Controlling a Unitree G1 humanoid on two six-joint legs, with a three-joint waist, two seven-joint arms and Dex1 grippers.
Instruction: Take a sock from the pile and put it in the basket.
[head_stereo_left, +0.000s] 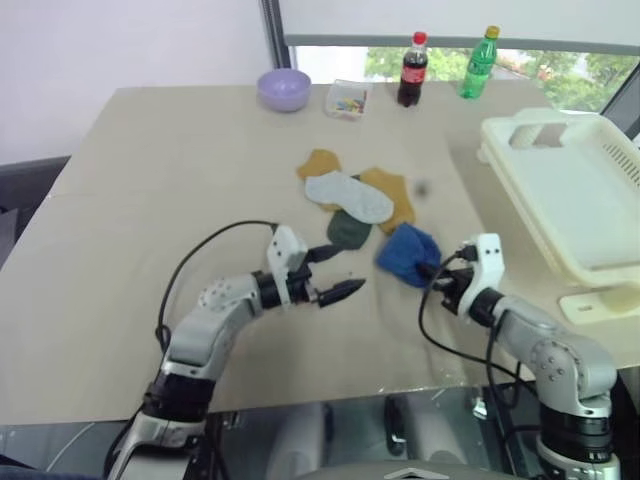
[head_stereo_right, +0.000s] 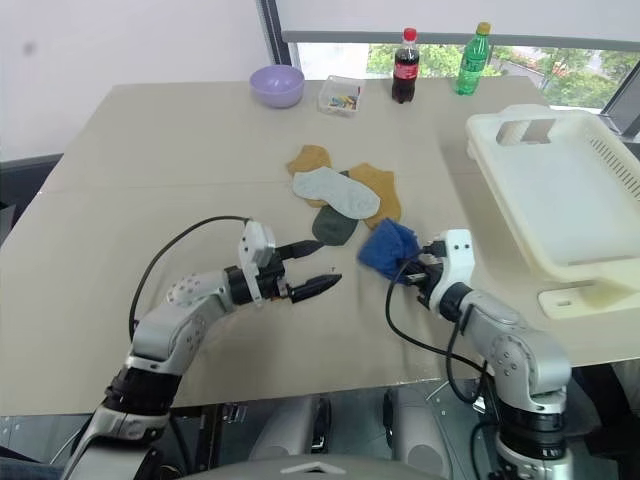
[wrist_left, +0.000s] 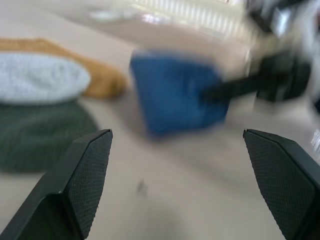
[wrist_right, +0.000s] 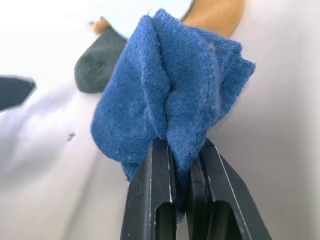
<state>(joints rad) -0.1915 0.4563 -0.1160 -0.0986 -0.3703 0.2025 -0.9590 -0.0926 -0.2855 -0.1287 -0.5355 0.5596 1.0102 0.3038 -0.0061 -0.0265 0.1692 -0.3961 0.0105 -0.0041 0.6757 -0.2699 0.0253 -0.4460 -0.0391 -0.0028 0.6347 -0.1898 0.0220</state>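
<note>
The pile (head_stereo_left: 350, 195) of mustard, light grey and dark green socks lies flat at the table's middle. A royal blue sock (head_stereo_left: 408, 253) is bunched up just off the pile's near right edge. My right gripper (head_stereo_left: 437, 272) is shut on its lower fold, and the right wrist view shows the cloth (wrist_right: 170, 90) pinched between the two fingers. My left gripper (head_stereo_left: 345, 270) hovers open to the left of the blue sock and just in front of the dark green one, holding nothing. The cream basket (head_stereo_left: 570, 200) stands at the right side of the table.
A lilac bowl (head_stereo_left: 284, 88), a small clear box (head_stereo_left: 347, 100), a cola bottle (head_stereo_left: 413, 70) and a green bottle (head_stereo_left: 478, 62) line the far edge. A white plastic piece (head_stereo_left: 598, 303) lies in front of the basket. Bare tabletop stretches to the left.
</note>
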